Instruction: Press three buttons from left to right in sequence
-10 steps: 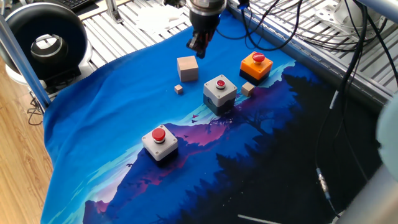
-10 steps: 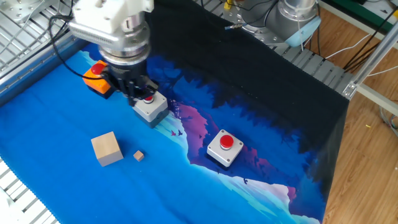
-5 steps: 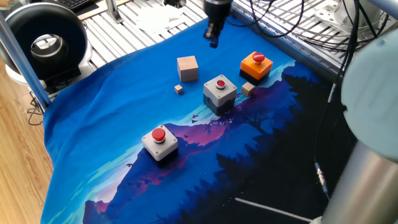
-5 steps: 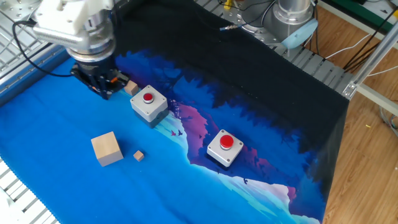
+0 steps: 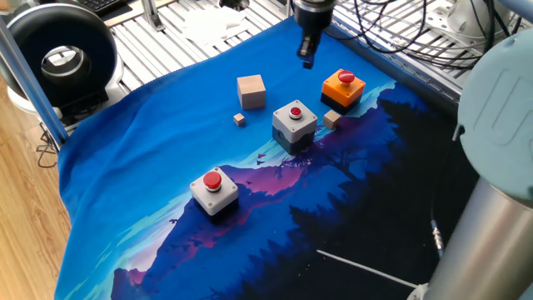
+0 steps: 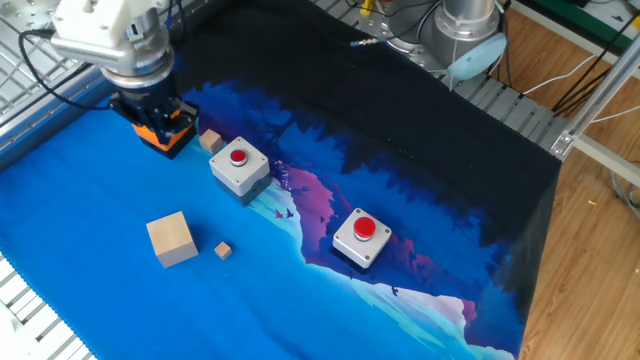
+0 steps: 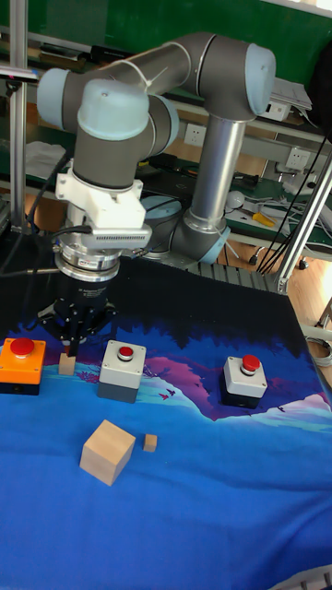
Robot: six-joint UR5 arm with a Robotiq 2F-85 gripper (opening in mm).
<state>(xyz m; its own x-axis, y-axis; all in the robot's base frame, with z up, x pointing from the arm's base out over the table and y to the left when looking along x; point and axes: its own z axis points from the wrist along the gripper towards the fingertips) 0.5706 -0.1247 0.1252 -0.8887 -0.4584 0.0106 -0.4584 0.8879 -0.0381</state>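
Three buttons stand in a row on the blue cloth. The orange button (image 5: 343, 87) (image 7: 20, 361) is at one end, a grey button (image 5: 294, 122) (image 6: 238, 165) (image 7: 123, 367) in the middle, and another grey button (image 5: 214, 188) (image 6: 361, 237) (image 7: 243, 378) at the other end. My gripper (image 5: 307, 58) (image 6: 150, 112) (image 7: 72, 347) hangs close to the orange button, with its fingertips together and holding nothing. It hides most of that box (image 6: 168, 135) in the other fixed view. In one fixed view the red cap shows free of the gripper.
A tan wooden cube (image 5: 251, 90) (image 6: 170, 238) (image 7: 106, 450) and a tiny cube (image 5: 239, 119) (image 6: 223, 250) lie beside the row. Another small cube (image 5: 332, 118) (image 6: 211, 141) (image 7: 66, 366) sits between the orange and middle boxes. Metal rails and cables border the cloth.
The gripper has moved away from the middle grey button, across the cloth towards the orange button. The buttons and cubes have stayed put.
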